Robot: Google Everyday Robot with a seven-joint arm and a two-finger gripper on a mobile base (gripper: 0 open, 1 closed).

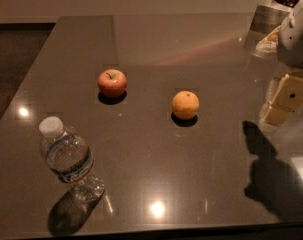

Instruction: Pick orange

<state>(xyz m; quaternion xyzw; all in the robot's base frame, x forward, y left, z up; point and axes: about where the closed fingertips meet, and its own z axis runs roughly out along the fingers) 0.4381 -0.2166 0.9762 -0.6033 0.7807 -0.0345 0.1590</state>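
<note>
The orange sits alone on the glossy brown desk. It is small and round, its skin a matte yellow-orange and faintly dimpled. A tiny dark dot marks its upper side, and a dark shadow lies close under it. Left of the orange and a little farther back lies a red apple with its stem up. Left of the orange and nearer the front edge stands a clear water bottle with a white cap. My end effector hangs to the right of the orange, well apart from it and touching nothing. It is released. Its dark shadow falls on the desk, right of the orange and nearer the front.
</note>
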